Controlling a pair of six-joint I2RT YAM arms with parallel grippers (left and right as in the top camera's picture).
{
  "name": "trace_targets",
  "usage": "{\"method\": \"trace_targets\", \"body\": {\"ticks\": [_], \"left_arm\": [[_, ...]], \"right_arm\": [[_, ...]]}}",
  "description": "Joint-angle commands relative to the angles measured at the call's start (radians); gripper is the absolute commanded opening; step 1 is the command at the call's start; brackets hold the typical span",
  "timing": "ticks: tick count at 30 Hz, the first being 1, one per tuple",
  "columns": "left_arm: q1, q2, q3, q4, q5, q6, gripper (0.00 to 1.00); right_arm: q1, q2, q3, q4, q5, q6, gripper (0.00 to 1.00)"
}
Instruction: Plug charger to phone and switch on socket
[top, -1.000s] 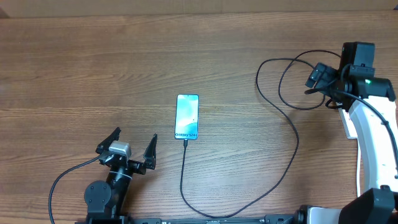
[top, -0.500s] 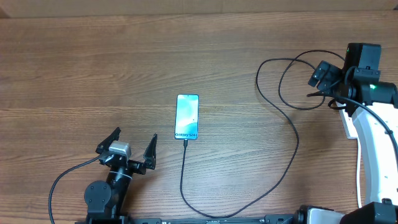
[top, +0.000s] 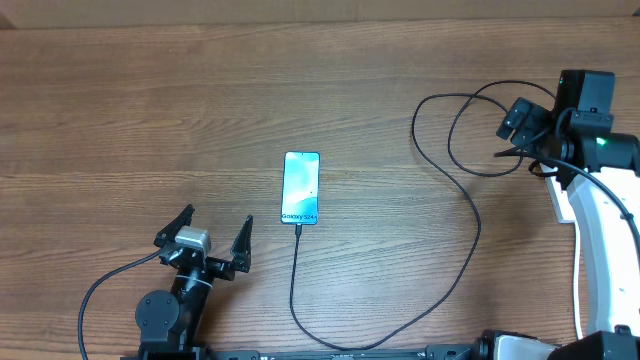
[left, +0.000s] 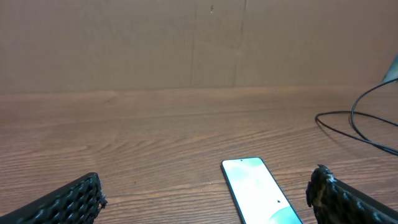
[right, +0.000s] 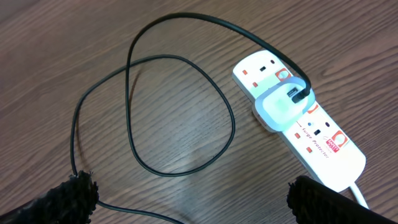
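Left gripper: fingers apart, empty, nearest the base. Just beyond and to its right, phone lies flat, screen lit, charger tip meeting its near end. Cable loops right to a white adapter seated in the socket. Right gripper hangs above it, fingers apart, empty.

The phone lies mid-worktop, and the charger meets its near edge. The charger runs right and loops beside the socket.

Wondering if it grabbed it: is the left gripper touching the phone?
Apart. The overhead view shows bare table between the left gripper and the phone.
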Motion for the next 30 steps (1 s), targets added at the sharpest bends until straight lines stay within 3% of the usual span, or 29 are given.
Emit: {"method": "trace_targets", "body": {"ticks": [1,13,30], "left_arm": [[-0.001,-0.013,-0.003,0.0,-0.013,0.018,1.0],[-0.001,-0.013,-0.003,0.0,-0.013,0.018,0.99],[-0.001,-0.013,-0.003,0.0,-0.013,0.018,1.0]], "right_arm": [[0.004,-0.039,0.001,0.004,0.017,0.0,1.0],[0.004,-0.04,-0.047,-0.088,0.014,0.0,1.0],[0.004,-0.04,-0.301,0.027,-0.049,0.001,1.0]]}}
